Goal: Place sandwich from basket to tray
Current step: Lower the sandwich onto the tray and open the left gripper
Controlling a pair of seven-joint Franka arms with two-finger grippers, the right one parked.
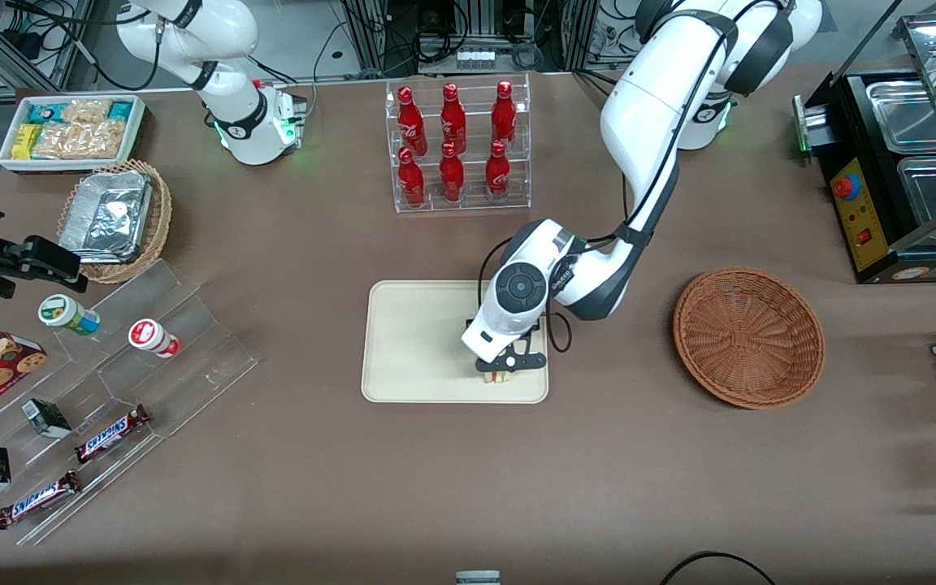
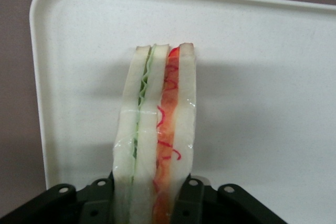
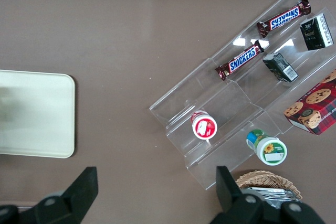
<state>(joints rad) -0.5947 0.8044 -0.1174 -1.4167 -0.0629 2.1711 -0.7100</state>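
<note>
end effector (image 2: 152, 198) clamps sandwich (image 2: 157, 135) over tray (image 2: 262, 77).

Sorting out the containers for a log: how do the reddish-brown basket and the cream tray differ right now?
The basket is round, woven and bowl-shaped; the tray is flat, smooth and rectangular with rounded corners. The basket holds nothing, while over the tray the left tool is shut on the sandwich. The basket lies toward the working arm's end of the table, the tray nearer its middle. Both rest on the brown table.

White-and-red sandwich (image 2: 157, 145), cream tray (image 1: 403, 341), reddish-brown woven basket (image 1: 748, 337).
</note>
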